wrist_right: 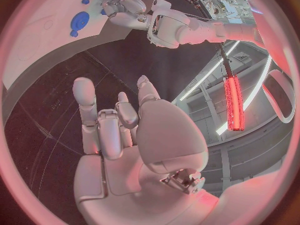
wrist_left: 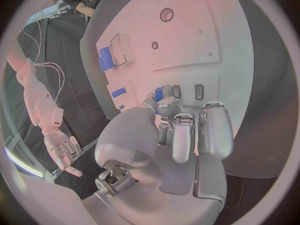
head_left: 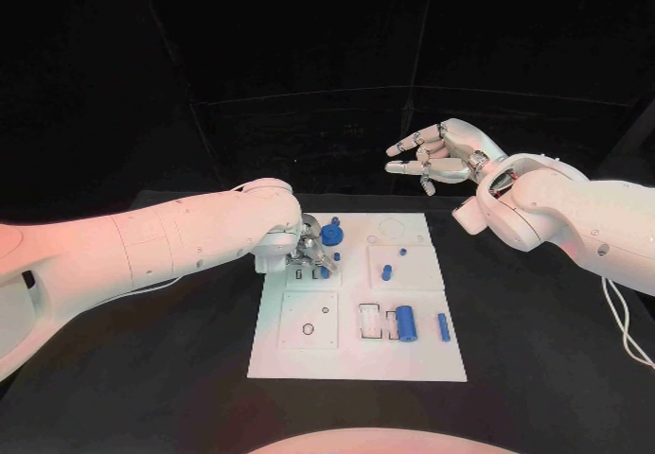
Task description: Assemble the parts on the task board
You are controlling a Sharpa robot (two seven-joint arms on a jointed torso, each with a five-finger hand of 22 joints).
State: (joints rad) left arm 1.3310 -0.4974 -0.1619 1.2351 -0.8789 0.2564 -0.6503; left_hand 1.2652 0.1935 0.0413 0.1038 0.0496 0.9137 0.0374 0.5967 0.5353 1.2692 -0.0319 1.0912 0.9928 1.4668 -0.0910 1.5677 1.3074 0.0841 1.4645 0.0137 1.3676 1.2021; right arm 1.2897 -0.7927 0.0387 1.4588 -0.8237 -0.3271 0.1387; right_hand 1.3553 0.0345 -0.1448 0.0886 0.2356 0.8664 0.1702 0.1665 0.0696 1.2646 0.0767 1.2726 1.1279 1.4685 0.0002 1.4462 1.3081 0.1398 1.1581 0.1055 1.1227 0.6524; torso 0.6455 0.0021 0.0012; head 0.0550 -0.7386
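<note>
- Nearest the head camera, the blue cylinder [head_left: 404, 322] and a slim blue pin [head_left: 444, 327] lie on the task board [head_left: 355, 364], at its near right.
- Left hand [head_left: 311, 248] works the board's far left, fingers closing over a small blue part [wrist_left: 159, 93]; seat it straight, pressing gently.
- Right hand [head_left: 437, 156] hovers beyond the far edge, fingers loosely spread, empty.
- Bare table [head_left: 546, 359] right of the board gives room to move.

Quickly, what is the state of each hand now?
Left hand: on the board, fingers closing; whether it holds a part cannot be told.
Right hand: open, holding nothing.
</note>
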